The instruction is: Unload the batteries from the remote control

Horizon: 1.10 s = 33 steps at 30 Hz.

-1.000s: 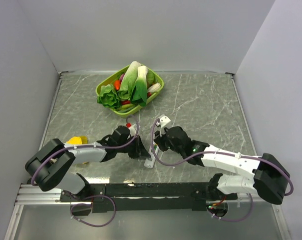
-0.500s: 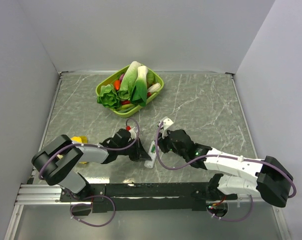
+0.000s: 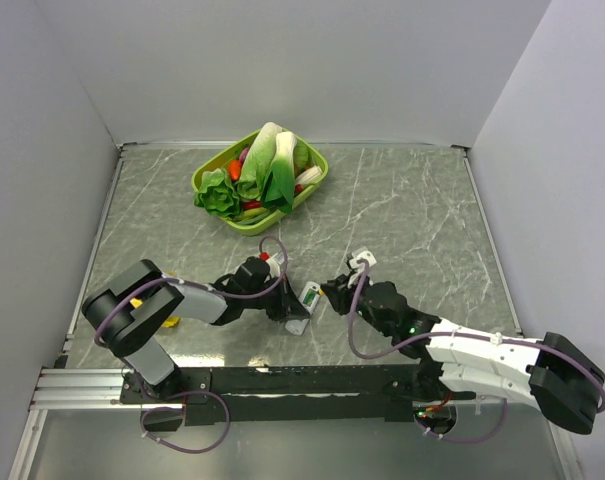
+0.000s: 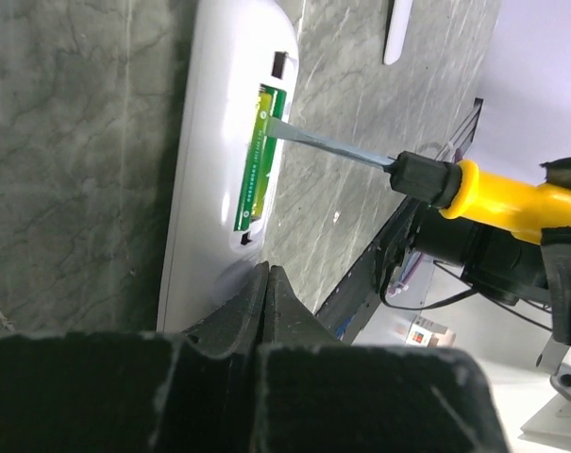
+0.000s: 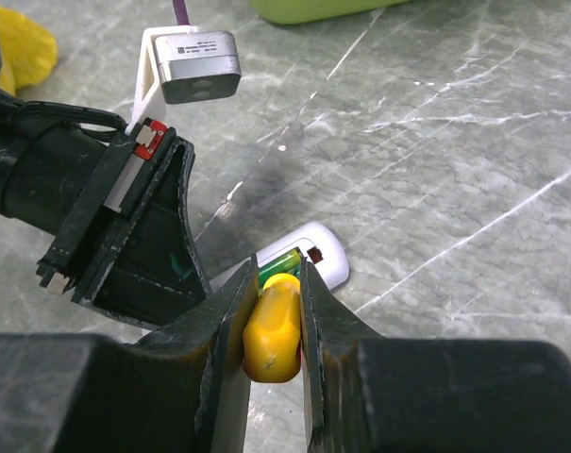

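Observation:
The white remote control [image 4: 214, 189] lies on the marble table with its battery recess open. A green battery [image 4: 255, 160] sits inside the recess. My left gripper [image 4: 266, 274] is shut and empty, with its tips against the remote's near end. My right gripper [image 5: 277, 274] is shut on the yellow screwdriver handle [image 5: 271, 326]. The screwdriver's flat blade [image 4: 332, 146] reaches into the recess beside the battery. In the top view the remote [image 3: 304, 303] lies between the left gripper [image 3: 282, 306] and the right gripper [image 3: 334, 296].
A green basket [image 3: 317, 168] of toy vegetables stands at the back of the table. A small white cover strip [image 4: 396, 33] lies beyond the remote. A yellow object [image 5: 16, 42] lies behind the left arm. Grey walls close in both sides.
My right arm has swung right and lower with the screwdriver, whose blade now points into the recess. The remote has turned a little. The left gripper has shifted slightly right.

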### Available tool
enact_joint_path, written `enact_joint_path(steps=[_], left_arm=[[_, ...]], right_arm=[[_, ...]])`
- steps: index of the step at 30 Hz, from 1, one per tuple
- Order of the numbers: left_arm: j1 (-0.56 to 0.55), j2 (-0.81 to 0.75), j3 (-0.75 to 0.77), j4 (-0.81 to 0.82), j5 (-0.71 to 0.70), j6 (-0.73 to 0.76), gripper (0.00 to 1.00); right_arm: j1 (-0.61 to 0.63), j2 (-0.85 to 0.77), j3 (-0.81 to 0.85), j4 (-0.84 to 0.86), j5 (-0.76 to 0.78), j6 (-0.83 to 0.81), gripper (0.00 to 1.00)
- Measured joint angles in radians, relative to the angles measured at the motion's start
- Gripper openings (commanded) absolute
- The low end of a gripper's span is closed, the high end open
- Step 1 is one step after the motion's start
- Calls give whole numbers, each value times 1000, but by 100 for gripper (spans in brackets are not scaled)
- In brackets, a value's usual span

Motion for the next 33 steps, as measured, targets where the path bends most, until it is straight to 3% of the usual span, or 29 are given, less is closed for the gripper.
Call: enact_joint_path(steps=[11,22,28,33], left_arm=[[-2,21,-1,25,-14,-26,1],[47,-100,55,-257,-101,58,1],[52,-69,44,-205,-60,48,1],[51,-14,34,-125,-3,26,1]], right_arm=[[0,-39,-73,67,15,41,0],[5,108,145,-124,-7,-16,0],[5,134,172,-136,-7,-23,0],[5,95,96,-55,3,-2,0]])
